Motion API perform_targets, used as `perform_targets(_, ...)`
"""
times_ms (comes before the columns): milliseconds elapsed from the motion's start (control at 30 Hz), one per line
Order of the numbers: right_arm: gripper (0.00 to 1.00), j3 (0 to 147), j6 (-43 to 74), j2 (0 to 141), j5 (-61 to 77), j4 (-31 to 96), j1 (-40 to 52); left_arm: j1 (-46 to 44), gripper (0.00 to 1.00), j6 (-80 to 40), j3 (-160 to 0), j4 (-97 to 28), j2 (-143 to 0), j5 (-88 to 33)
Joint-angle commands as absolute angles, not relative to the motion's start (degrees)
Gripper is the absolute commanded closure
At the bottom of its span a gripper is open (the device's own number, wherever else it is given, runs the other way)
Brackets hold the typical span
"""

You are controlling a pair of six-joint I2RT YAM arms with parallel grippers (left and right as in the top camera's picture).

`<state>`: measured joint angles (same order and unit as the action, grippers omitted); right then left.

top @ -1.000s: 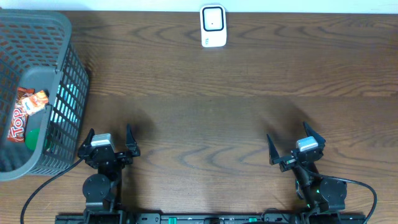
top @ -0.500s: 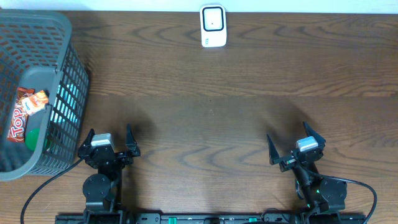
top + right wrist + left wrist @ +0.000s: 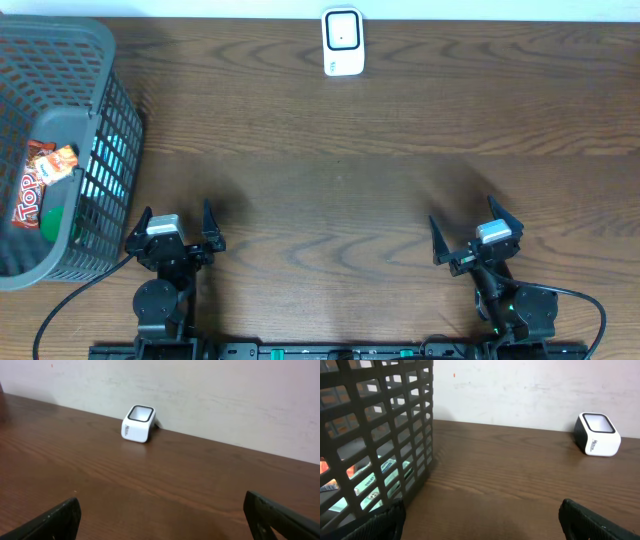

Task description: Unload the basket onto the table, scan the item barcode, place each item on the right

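On the desk (image 3: 330,170), at the far edge and about midway along: the scanner (image 3: 342,41), just before the wall (image 3: 210,390). At the far left corner, reaching down along the left edge: the basket (image 3: 112,110). Inside it, toward the left: a snack packet (image 3: 33,185), with another item (image 3: 55,222) just nearer. More packets (image 3: 380,480) behind the basket's right wall. Near the near edge: the left gripper (image 3: 177,218) just right of the basket's near corner, the right gripper (image 3: 463,218) well apart, toward the right, both facing the far edge.
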<state>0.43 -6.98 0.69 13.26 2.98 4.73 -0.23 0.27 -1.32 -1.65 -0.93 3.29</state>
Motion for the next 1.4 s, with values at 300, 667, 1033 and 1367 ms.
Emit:
perform_targets(300,0.01,0.32,-7.35,0.49,12.97,3.22,5.3,-0.45,0.02,1.06,-0.23,-3.84,-0.99,3.64)
perform_targets(667,0.01,0.32,-7.35,0.49,12.97,3.22,5.3,-0.51,0.02,-0.69,-0.23,-3.81,-0.99,0.86)
perform_targets(1033,0.01,0.32,-7.35,0.49,12.97,3.22,5.3,-0.51,0.02,-1.48,-2.09,-2.55,-1.08,-15.25)
perform_targets(1367,0.01,0.32,-7.35,0.49,12.97,3.22,5.3,-0.51,0.02,-3.73,-19.99,-10.26,-14.48,-15.81)
